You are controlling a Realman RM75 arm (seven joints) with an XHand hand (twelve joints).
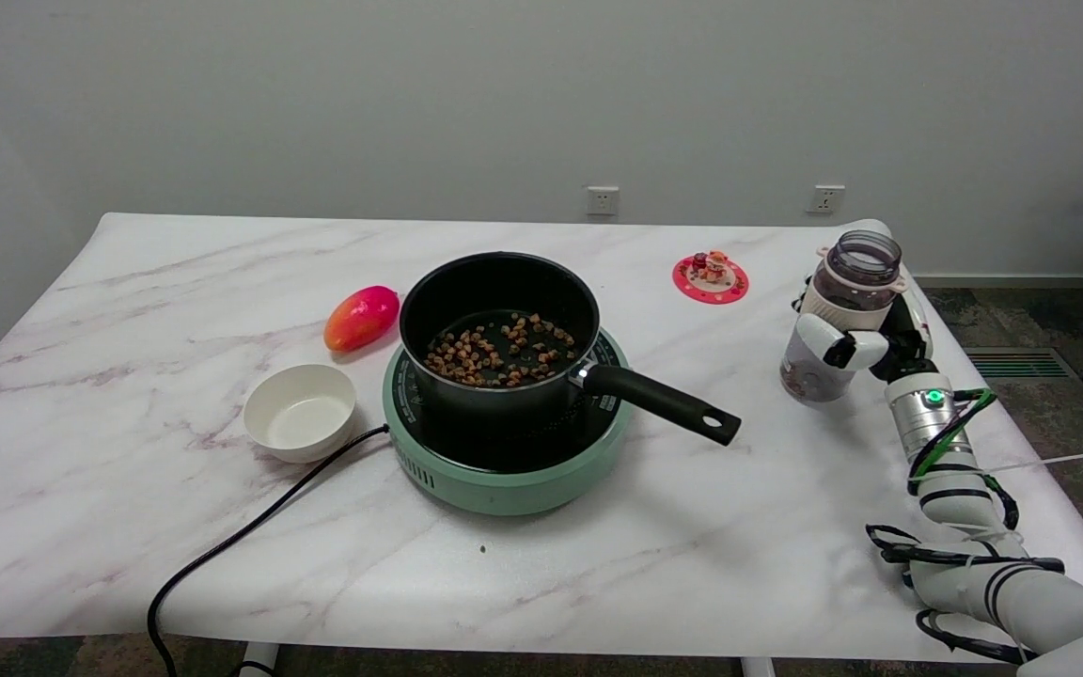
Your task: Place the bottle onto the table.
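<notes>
Bottle [844,315] first: it is a clear plastic jar with a wide open mouth and a pale collar under its rim, standing nearly upright, and I can see a thin layer of small brown bits in its rounded bottom. My right hand [850,340] is wrapped around its middle, white fingers [822,337] curled across the front of it, so I am grasping the bottle. It sits near the right edge of the marble table [128,395]; from this head view I cannot tell whether its base is touching the tabletop or just above it. My right arm [955,498] rises from the lower right corner, with black cables looped around it and a green light lit on the wrist. Left of the bottle, well apart from it, a black saucepan [499,334] holding scattered brown bits rests on a pale green hotplate [504,470], its black handle pointing toward my hand. A black cord [250,531] runs from the hotplate off the table's near edge. Just beside the hotplate on its left is 1 white bowl [300,412], and behind that lies a red-and-orange mango [362,318]. A small red coaster [711,278] with tiny figures lies toward the far side.
</notes>
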